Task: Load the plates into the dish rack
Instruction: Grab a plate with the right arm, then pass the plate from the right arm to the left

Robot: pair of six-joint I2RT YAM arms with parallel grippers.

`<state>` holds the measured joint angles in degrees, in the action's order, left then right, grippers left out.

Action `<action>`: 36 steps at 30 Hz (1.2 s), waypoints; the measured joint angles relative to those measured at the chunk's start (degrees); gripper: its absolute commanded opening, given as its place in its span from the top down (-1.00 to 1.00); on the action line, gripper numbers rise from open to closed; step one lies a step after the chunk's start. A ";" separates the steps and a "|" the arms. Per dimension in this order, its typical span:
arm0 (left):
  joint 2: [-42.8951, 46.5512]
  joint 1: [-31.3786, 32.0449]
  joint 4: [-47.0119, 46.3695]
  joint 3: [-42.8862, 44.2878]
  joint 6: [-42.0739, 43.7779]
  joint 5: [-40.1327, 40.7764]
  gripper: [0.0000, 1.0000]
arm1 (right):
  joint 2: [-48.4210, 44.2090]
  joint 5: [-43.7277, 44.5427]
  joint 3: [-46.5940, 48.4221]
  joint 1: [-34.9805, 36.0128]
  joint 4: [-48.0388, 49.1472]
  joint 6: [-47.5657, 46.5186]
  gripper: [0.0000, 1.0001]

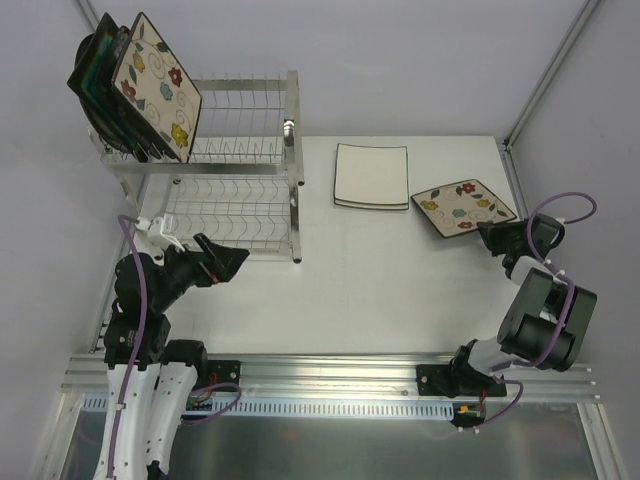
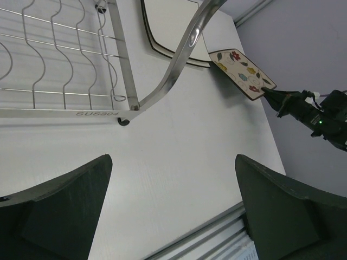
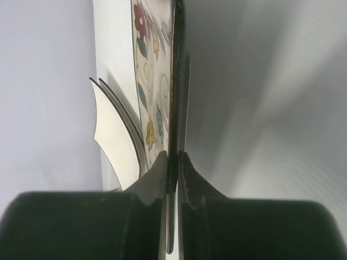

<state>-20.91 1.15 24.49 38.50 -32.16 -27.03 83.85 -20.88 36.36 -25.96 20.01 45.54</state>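
Observation:
The silver dish rack point(image 1: 240, 212) stands at the far left. On its upper tier several plates stand upright: a cream flowered square plate point(image 1: 156, 86) in front, dark plates point(image 1: 95, 75) behind it. Two white square plates lie stacked on the table. My right gripper point(image 1: 488, 232) is shut on the near edge of a second cream flowered plate point(image 1: 462, 206) and holds it tilted, just off the table. The right wrist view shows its fingertips point(image 3: 160, 165) pinching that plate's edge point(image 3: 152, 81). My left gripper point(image 1: 226, 262) is open and empty in front of the rack's lower tier.
The left wrist view shows the rack's frame point(image 2: 122, 59), the white plates point(image 2: 173, 27), the flowered plate point(image 2: 241, 73) and the right gripper point(image 2: 282, 101). Grey walls close in on the left and right. A metal rail point(image 1: 330, 375) runs along the near edge.

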 measured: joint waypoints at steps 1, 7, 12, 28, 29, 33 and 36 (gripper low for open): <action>-0.52 -0.02 0.00 0.31 -0.76 -0.28 -0.98 | -0.79 -0.20 0.04 -0.02 -0.85 -0.04 0.99; -2.78 0.07 0.00 1.16 -4.17 -2.97 -0.99 | -6.51 -1.60 0.09 -0.04 -4.94 -0.28 0.99; -3.89 1.55 -0.02 1.18 -5.90 -4.02 -0.98 | -11.61 -2.75 0.09 0.48 -7.50 -0.42 0.99; -11.47 22.69 -1.44 2.97 -10.03 4.24 -0.98 | -17.77 -11.30 0.48 11.58 -11.08 -0.42 0.99; -12.13 24.02 -1.73 3.10 -10.40 5.33 -0.98 | -18.01 -11.89 0.70 12.33 -11.41 -0.42 0.99; -14.80 28.92 -3.10 3.28 -11.28 9.55 -0.98 | -20.17 -14.53 0.72 14.93 -12.20 -0.57 0.99; -16.74 31.50 -3.80 3.65 -11.76 11.76 -0.98 | -22.56 -16.50 0.72 16.41 -13.49 -0.94 0.99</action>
<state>-37.65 32.64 20.69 42.15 -43.92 -15.27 61.30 -37.39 37.08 -9.54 6.52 44.60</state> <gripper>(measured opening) 0.991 0.060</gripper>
